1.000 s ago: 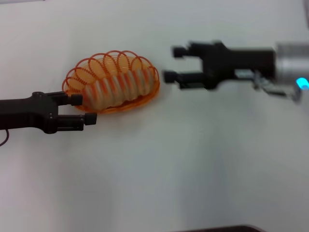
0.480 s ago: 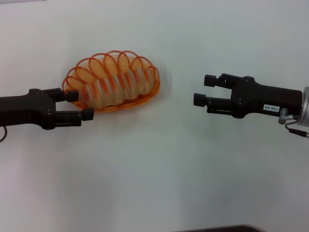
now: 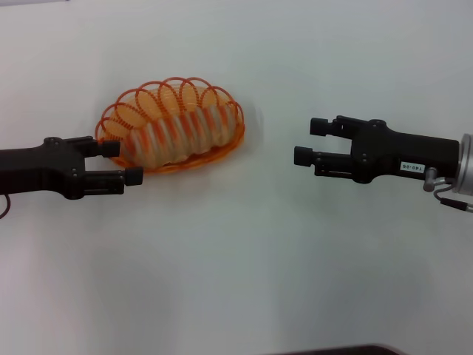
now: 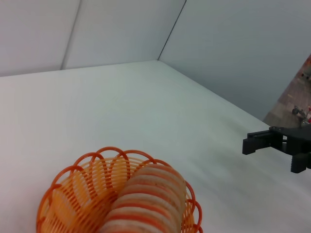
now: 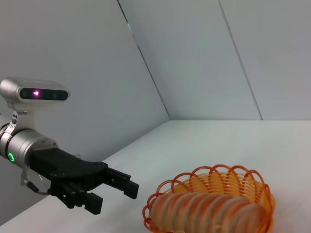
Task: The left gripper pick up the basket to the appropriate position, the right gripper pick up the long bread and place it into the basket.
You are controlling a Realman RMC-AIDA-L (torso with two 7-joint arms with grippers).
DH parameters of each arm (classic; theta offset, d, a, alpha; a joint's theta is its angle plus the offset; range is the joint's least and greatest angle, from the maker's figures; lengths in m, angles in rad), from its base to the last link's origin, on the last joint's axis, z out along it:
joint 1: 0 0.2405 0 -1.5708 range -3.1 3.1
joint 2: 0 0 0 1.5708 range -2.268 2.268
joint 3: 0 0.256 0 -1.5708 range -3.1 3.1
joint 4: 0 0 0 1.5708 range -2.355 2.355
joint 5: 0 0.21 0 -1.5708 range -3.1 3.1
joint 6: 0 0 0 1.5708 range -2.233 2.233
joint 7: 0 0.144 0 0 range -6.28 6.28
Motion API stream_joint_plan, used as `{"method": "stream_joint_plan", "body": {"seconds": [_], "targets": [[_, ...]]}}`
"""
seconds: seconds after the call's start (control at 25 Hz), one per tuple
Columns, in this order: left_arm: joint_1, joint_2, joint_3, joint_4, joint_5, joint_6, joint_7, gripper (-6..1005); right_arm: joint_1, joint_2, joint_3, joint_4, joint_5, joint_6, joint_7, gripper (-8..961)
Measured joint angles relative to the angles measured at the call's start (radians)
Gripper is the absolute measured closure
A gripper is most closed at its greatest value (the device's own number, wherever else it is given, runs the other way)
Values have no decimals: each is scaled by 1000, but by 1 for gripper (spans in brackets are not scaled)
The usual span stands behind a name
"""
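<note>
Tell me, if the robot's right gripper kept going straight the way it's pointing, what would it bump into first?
Probably the basket with the long bread inside. The right gripper, open, points across the table toward the basket's near end, though it might pass just beside it; height is unclear.

We see the long bread (image 3: pixel 177 134) lying in the basket (image 3: pixel 222 151) on the bench (image 3: pixel 236 259), with the left claw (image 3: pixel 122 163) open just beside the basket's left end and the right claw (image 3: pixel 310 142) open well apart to its right.
</note>
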Motion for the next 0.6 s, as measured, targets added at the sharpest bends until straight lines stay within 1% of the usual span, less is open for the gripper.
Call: {"method": "stream_joint_plan", "body": {"seconds": [0.2,0.6], "targets": [[0,0,0,-2,0,-3,3,161,1,4,-2,2,0,8,-2,118],[10,-5,2,-2,2,-6,5,161,10,4,-4,13,0,13,-4,118]]}}
